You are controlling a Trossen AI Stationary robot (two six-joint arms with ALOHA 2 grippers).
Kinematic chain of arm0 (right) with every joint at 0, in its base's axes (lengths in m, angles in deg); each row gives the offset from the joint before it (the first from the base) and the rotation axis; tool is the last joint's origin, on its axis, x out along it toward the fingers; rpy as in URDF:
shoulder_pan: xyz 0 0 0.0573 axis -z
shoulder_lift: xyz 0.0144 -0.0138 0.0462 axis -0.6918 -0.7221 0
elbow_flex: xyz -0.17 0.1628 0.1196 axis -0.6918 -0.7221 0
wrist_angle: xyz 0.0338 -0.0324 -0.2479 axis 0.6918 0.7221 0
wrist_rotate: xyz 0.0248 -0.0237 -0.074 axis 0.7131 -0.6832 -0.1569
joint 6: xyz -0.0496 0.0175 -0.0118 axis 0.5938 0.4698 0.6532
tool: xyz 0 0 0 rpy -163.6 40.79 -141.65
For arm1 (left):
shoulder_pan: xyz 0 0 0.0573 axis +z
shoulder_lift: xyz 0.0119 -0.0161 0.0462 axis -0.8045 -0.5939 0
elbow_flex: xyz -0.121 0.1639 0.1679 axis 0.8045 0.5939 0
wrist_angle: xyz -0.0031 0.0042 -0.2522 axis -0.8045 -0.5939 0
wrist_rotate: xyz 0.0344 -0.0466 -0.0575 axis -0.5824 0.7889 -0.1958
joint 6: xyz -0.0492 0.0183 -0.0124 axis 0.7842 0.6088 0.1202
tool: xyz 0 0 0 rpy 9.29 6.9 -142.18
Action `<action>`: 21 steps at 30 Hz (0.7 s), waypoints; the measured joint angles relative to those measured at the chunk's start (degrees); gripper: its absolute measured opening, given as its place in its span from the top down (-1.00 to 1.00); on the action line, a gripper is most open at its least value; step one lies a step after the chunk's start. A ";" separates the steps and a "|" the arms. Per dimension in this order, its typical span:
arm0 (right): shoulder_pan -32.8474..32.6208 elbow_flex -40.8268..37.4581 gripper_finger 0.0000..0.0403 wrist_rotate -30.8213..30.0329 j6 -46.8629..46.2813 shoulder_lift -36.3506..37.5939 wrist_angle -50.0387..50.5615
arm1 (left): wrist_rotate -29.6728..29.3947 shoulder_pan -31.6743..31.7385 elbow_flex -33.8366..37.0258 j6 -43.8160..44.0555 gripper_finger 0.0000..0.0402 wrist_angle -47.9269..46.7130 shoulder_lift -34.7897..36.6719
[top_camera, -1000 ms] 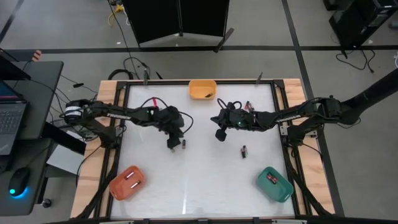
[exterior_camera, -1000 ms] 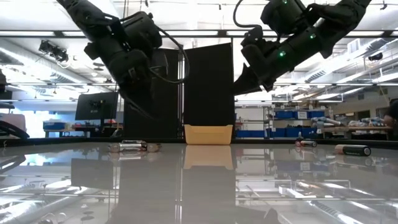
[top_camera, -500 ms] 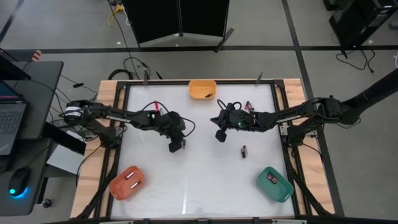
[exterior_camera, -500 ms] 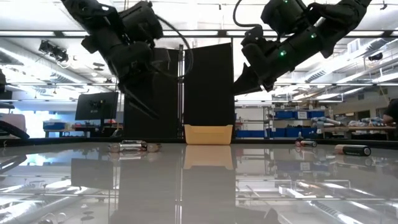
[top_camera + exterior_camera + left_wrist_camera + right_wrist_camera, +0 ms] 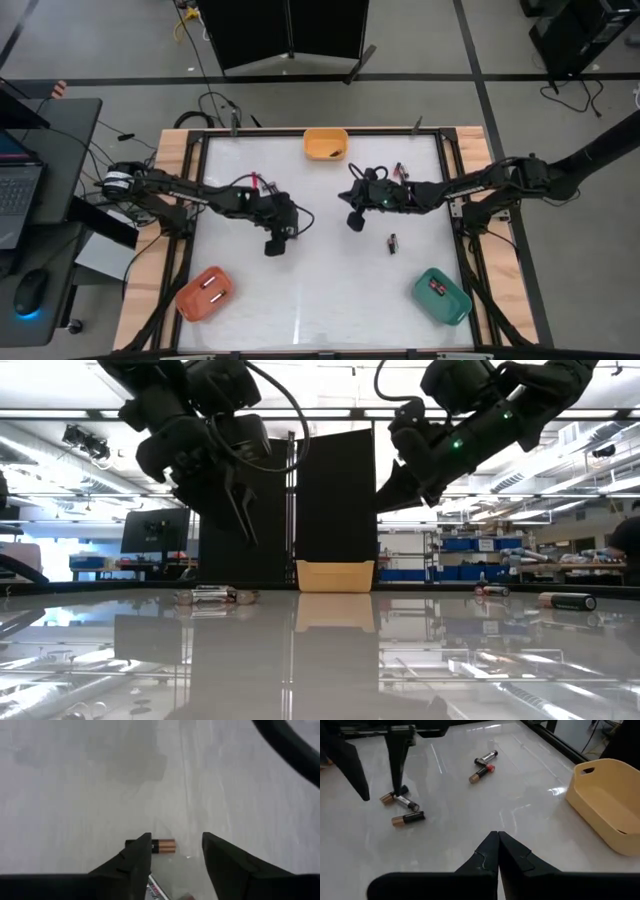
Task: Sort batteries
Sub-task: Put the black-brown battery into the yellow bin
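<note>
My left gripper [image 5: 275, 245] hangs open above the middle-left of the table. In the left wrist view [image 5: 175, 840] a black-and-copper battery [image 5: 161, 846] lies on the table between its fingertips, with a silver one [image 5: 155, 891] beside it. The low view shows the left gripper [image 5: 243, 525] clear of the table. My right gripper [image 5: 352, 221] [image 5: 498, 836] is shut and hovers right of centre, holding nothing. The right wrist view shows three batteries [image 5: 406, 810] under the left arm's fingers and two more [image 5: 482, 766] farther off. Two batteries lie side by side on the table.
A yellow bin [image 5: 326, 143] stands at the far edge, an orange bin [image 5: 205, 292] at the near left corner and a green bin [image 5: 441, 296] at the near right corner. More batteries [image 5: 400, 170] lie near the far right. The near middle of the table is bare.
My left gripper has moved toward the table's near edge and slightly left, away from the spot where it hovered a second ago. It shows larger in the low view.
</note>
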 joint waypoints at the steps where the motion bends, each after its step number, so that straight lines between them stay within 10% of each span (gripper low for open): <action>1: -0.24 0.00 0.93 0.00 0.00 0.00 0.00 | -0.31 -0.29 0.00 0.02 0.03 0.16 0.00; 21: -2.92 0.00 0.94 0.00 0.98 0.02 1.20 | -6.02 -1.34 0.00 -0.04 -0.56 2.82 -7.31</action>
